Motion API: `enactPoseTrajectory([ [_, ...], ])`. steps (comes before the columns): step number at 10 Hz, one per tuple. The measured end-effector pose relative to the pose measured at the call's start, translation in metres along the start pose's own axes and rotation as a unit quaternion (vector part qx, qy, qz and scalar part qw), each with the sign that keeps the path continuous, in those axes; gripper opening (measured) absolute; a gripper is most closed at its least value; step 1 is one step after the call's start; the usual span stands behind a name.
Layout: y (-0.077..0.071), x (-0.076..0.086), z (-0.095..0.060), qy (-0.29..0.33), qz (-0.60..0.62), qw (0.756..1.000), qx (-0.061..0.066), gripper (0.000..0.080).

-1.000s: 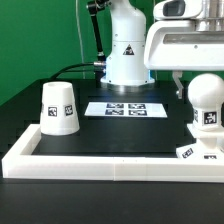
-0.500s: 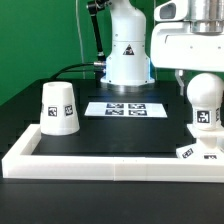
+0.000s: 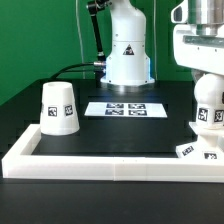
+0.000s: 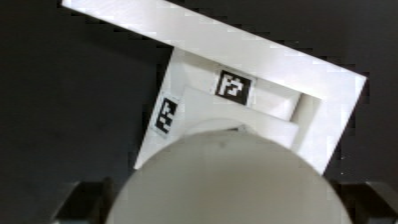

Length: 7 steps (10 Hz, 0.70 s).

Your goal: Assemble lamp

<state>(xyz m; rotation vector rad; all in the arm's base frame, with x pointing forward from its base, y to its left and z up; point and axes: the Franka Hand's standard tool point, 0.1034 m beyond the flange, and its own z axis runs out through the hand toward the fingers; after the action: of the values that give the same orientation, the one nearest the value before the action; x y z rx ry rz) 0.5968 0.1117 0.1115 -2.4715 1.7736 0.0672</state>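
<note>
At the exterior view's left the shade (image 3: 58, 107) stands well apart, the marker board (image 3: 125, 108) lies mid-table, and at the right the gripper (image 3: 207, 90) pinches the bulb (image 3: 208, 108) upright in the base (image 3: 200, 152), so seating it looks like a matter of turning.

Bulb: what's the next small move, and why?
Probably finish the turn, then open to let go of it. The hand appears to grip the bulb in the base. The wrist view shows the base right beneath the bulb, so turning should screw it in. The shade stands apart and can wait.
</note>
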Motion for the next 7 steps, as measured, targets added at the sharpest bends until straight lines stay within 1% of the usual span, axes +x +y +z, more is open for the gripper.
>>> enactPoseTrajectory([
  [2, -0.0005, -0.0005, 0.0003, -0.006, 0.028, 1.0, 0.003, 0.0579],
  [3, -0.0009, -0.0022, 0.0004, -0.009, 0.064, 0.998, 0.004, 0.0579],
  [4, -0.0009, -0.0026, 0.0005, -0.009, 0.046, 0.999, 0.004, 0.0579],
  [5, -0.0009, -0.0031, 0.0006, -0.009, 0.025, 1.0, 0.004, 0.067],
  [6, -0.0015, -0.0057, 0.0009, -0.008, -0.005, 1.0, 0.004, 0.0692],
  [7, -0.0017, -0.009, 0.0016, -0.008, -0.047, 0.999, 0.004, 0.0692],
])
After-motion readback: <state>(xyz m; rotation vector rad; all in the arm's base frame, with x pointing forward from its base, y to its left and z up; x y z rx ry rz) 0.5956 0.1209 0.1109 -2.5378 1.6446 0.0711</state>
